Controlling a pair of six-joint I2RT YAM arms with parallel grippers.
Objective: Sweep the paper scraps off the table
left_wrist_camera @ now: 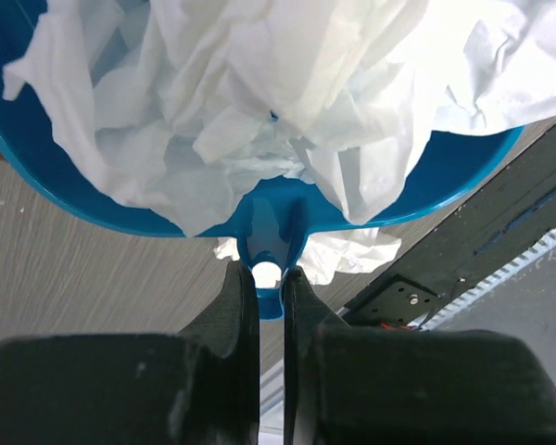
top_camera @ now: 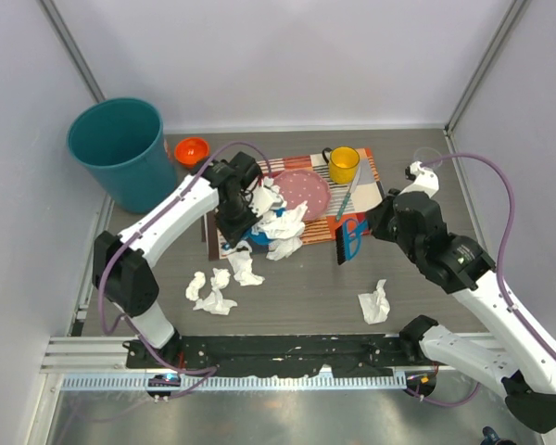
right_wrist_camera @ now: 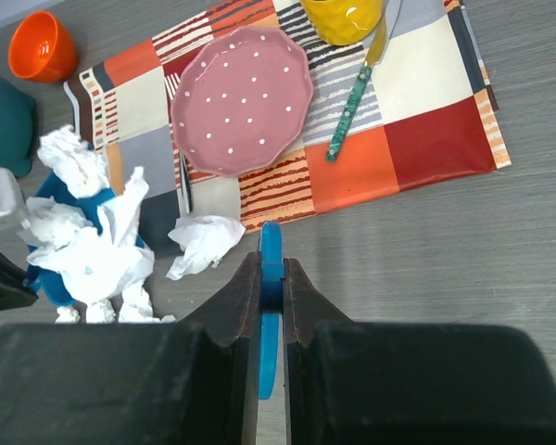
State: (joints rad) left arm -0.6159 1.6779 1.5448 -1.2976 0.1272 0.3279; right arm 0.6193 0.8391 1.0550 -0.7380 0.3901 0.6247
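- The table (top_camera: pixel 306 287) is grey wood-grain, and loose scraps lie on its near half.
- A teal bin (top_camera: pixel 120 148) stands at the back left corner, well apart from the scraps.
- A patchwork mat (top_camera: pixel 371 185) covers the middle back of the table. Its near edge borders the area where the sweeping tools are.
- A pink dotted plate (top_camera: pixel 303 192) sits on the mat, just behind the dustpan.
- The blue dustpan (left_wrist_camera: pixel 445 185) is at the mat's near left corner, heaped with white paper. The left gripper (left_wrist_camera: pixel 271 278) is clamped tight on its handle.
- The brush (top_camera: pixel 345 239) has a blue handle and black bristles and is held up in the air over the mat's near right edge. The right gripper (right_wrist_camera: pixel 271 269) is pinched narrow on the handle.
- The scraps (top_camera: pixel 213 292) are spread out:
  - most are piled in the dustpan;
  - one clump lies near the left arm;
  - another (top_camera: pixel 244 267) lies just in front of the dustpan;
  - a single wad (top_camera: pixel 375 302) lies alone to the near right, below the brush;
  - the right wrist view shows one more (right_wrist_camera: pixel 204 243) touching the mat's near edge.
- A yellow mug (top_camera: pixel 342 165) stands at the back of the mat.
- An orange cup (top_camera: pixel 192 150) stands beside the bin.
- A green-handled knife (top_camera: pixel 347 195) lies on the mat between the plate and the right gripper.
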